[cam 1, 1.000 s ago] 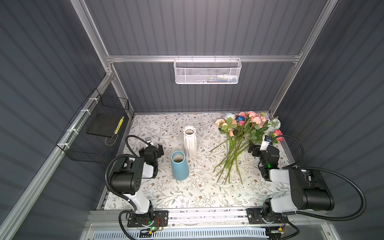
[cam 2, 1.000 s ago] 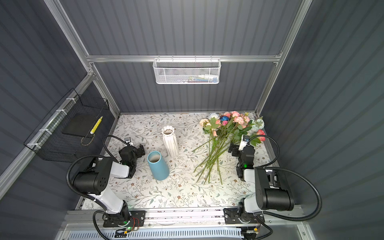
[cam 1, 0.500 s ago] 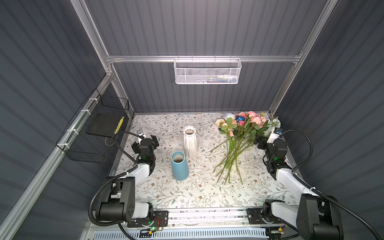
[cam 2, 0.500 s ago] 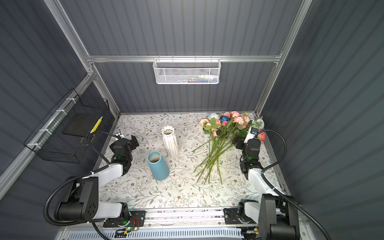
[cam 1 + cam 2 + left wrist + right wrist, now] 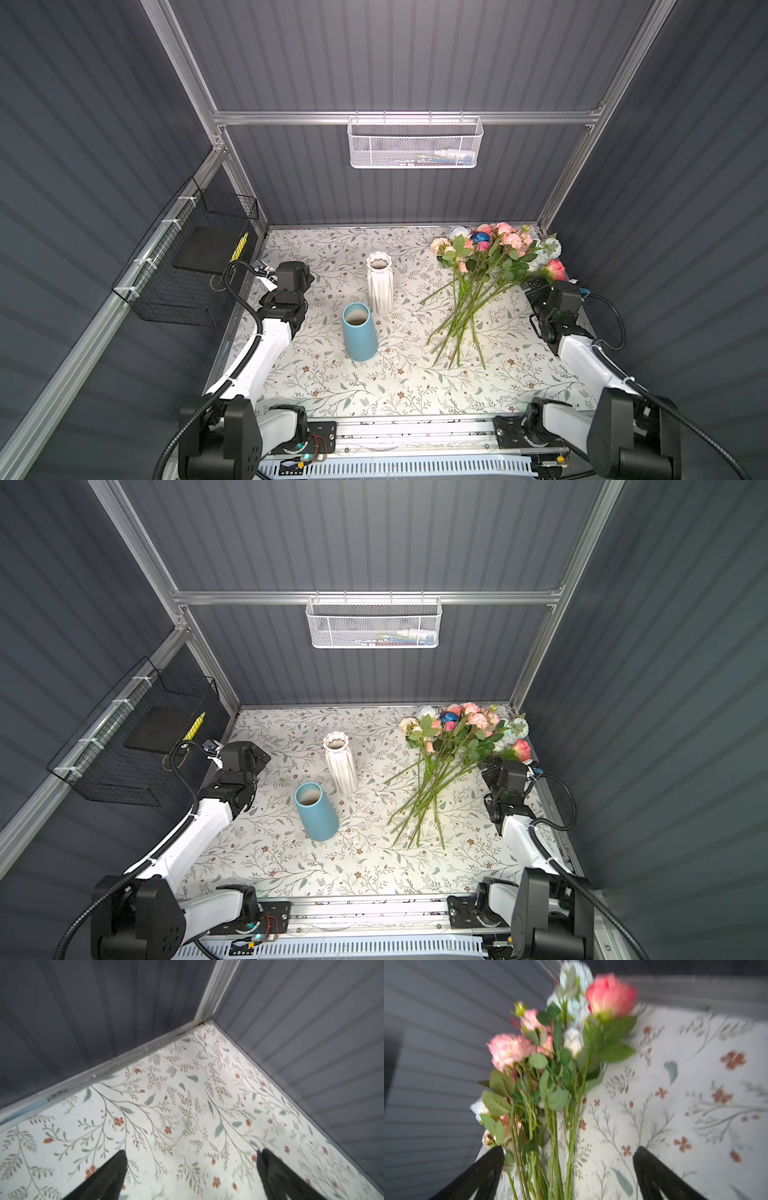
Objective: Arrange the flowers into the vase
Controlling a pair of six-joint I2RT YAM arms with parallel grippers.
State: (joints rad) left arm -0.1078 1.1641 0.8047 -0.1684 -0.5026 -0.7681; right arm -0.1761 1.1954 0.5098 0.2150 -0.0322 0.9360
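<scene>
The flowers [image 5: 478, 282] lie in a loose bunch at the back right of the table, pink, cream and pale-blue blooms toward the back wall and green stems fanned toward the front. They also show in the other top view as flowers [image 5: 444, 762]. Two vases stand upright left of them: a white ribbed vase [image 5: 380, 282] and a blue vase [image 5: 359, 332]. My right gripper [image 5: 569, 1148] is open just right of the bunch; several stems [image 5: 554, 1163] lie on the cloth ahead of and below it, untouched. My left gripper [image 5: 191, 1151] is open over bare cloth near the back left corner.
A floral tablecloth [image 5: 374, 386] covers the table. Grey ribbed walls close it in at the back and both sides. A white mesh basket [image 5: 415, 143] hangs on the back wall. On the left wall hangs a black wire basket [image 5: 187, 270].
Both arms have drawn their elbows back toward the front and tilted their grippers up. The right gripper came up beside the blooms; the left rose and tilted toward the back left corner. Flowers and vases have not moved.
</scene>
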